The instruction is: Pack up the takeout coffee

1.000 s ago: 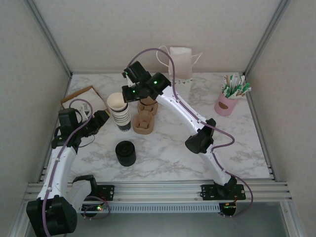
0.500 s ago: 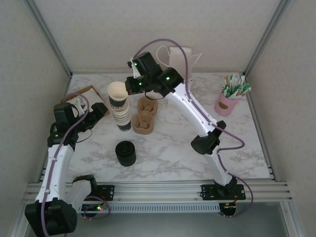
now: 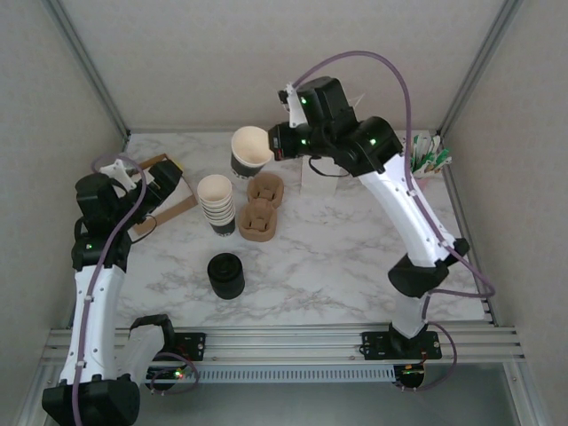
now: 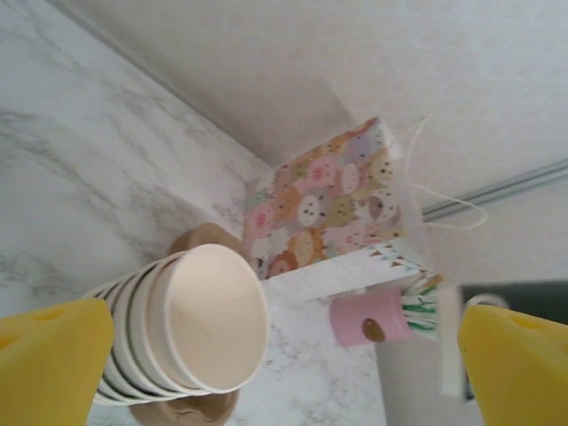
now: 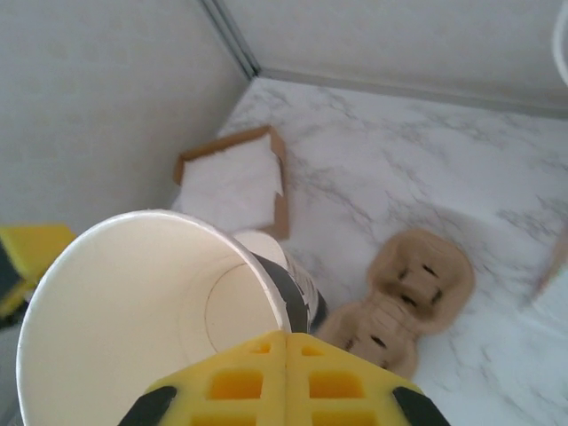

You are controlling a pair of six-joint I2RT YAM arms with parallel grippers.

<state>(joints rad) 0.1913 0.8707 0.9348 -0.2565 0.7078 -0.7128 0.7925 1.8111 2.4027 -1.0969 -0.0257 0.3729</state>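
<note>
Cup separation; lid pending.
Single cup (image 3: 251, 153) is being lifted off stack (image 3: 216, 206), apparently rim-clamped in right gripper (image 5: 286, 359); left gripper (image 4: 284, 364), newly spread apart, is being withdrawn.

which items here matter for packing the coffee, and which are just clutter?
Job: paper cup in right pincer, lid stack, cup carriers, paper bag.
Probably idle: cup stack, pink stick holder, napkin tray.
</note>
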